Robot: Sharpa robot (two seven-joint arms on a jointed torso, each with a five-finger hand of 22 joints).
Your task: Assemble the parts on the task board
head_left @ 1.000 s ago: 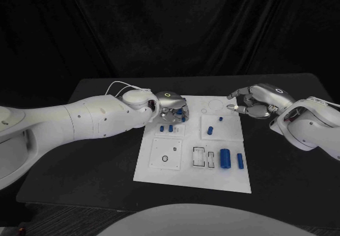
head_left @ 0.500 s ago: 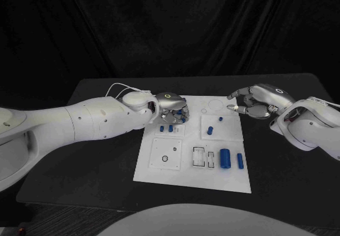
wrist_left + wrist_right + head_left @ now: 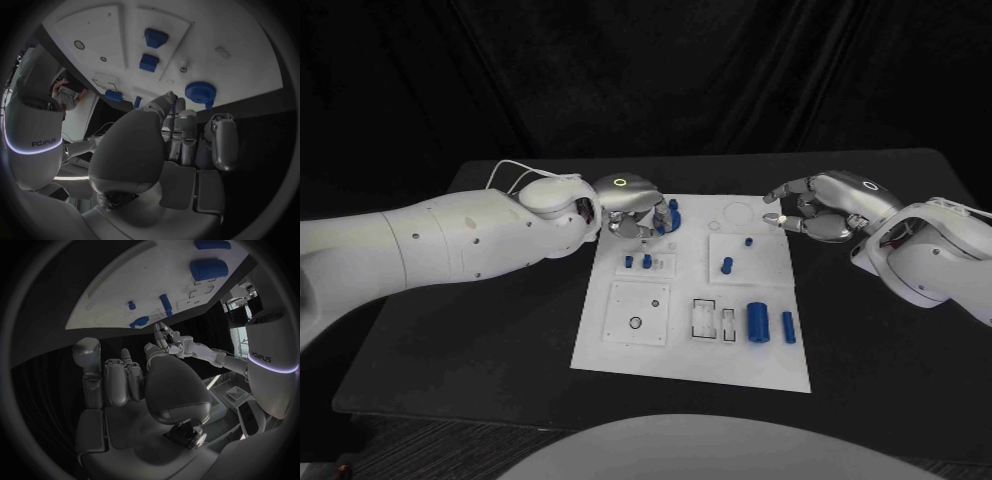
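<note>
Hovering over the far edge of the white rectangular task board (image 3: pixel 692 300), the left hand (image 3: pixel 635 207) has a small blue ribbed round part (image 3: pixel 200 92) just beyond its fingertips; whether it pinches it I cannot tell. The right hand (image 3: pixel 822 208) hangs with fingers curled on nothing. Any loose hold could drop the part onto the black worktop (image 3: pixel 488 330).

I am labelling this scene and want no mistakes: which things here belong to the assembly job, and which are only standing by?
Belong to the job:
- task board
- blue parts lying on it, such as the large cylinder
- blue round part at the left hand

Standing by:
- right hand, at the board's far right edge, holding nothing
- black table
</note>
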